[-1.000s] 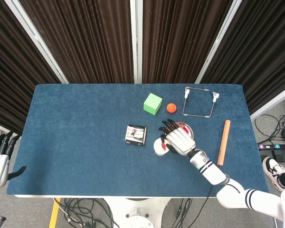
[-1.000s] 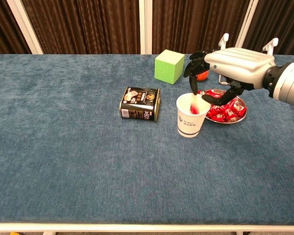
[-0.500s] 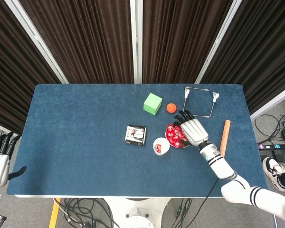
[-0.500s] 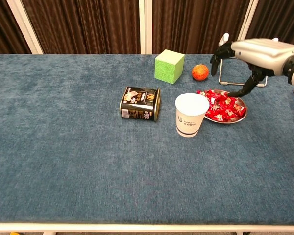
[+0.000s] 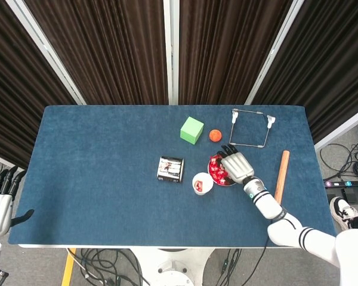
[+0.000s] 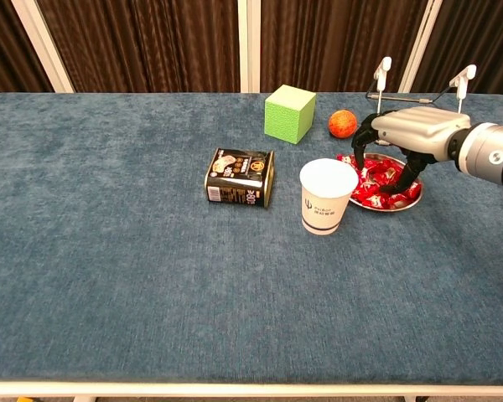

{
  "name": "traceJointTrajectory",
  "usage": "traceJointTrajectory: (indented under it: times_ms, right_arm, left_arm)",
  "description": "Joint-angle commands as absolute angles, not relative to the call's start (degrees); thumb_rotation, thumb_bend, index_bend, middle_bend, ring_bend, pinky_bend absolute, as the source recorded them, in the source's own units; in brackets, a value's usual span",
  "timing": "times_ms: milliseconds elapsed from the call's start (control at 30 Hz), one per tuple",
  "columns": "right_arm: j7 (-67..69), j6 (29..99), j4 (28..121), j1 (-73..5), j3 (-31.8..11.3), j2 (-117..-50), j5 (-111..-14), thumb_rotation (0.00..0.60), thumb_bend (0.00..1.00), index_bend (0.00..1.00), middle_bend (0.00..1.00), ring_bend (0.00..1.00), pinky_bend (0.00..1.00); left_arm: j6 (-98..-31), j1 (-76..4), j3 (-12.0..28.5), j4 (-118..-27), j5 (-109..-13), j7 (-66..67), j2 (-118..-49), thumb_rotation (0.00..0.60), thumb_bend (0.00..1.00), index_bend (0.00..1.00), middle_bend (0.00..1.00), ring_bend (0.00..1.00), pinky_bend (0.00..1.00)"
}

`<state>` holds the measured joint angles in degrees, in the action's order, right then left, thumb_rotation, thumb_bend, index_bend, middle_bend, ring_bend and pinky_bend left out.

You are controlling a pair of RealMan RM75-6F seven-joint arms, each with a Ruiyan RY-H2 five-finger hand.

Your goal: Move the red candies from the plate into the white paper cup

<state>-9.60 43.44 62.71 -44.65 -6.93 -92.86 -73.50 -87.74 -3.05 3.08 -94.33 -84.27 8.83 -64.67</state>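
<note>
Chest view shows your right hand (image 6: 407, 134) over the plate (image 6: 412, 199), fingers (image 6: 360, 151) spread, empty, pointing down into the red candies (image 6: 377, 182); the white paper cup (image 6: 328, 196) stands just left.

Two cameras, one table (image 5: 95, 179)

The whole tabletop is seen from high overhead in the head view, curtains at the far edge. In the chest view it's looked across low and much closer. Shared by both: the green cube (image 5: 191, 130) (image 6: 290, 114) and the middle of the table.
</note>
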Motion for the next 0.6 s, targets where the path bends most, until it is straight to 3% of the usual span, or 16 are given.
traceJointTrajectory:
  times_ms: [33,600]
  right_arm:
    - [-10.2,42.94,62.06,-44.96,-6.94,-93.47,-73.11,0.6,0.21,0.44,0.18,0.0,0.03]
    - [-11.53,41.21,57.36,-45.82,-7.02,-96.98,-71.16,0.6,0.26,0.5,0.19,0.0,0.03]
  left_arm:
    - [-87.71,-3.05,3.09,-94.38,-84.19,8.9,-64.64,0.6,0.0,0.16,0.14,0.08,0.09]
    - [-87.57,-2.74,2.86,-93.86,-83.94,8.09,-64.85,0.6,0.0,0.16,0.14,0.08,0.09]
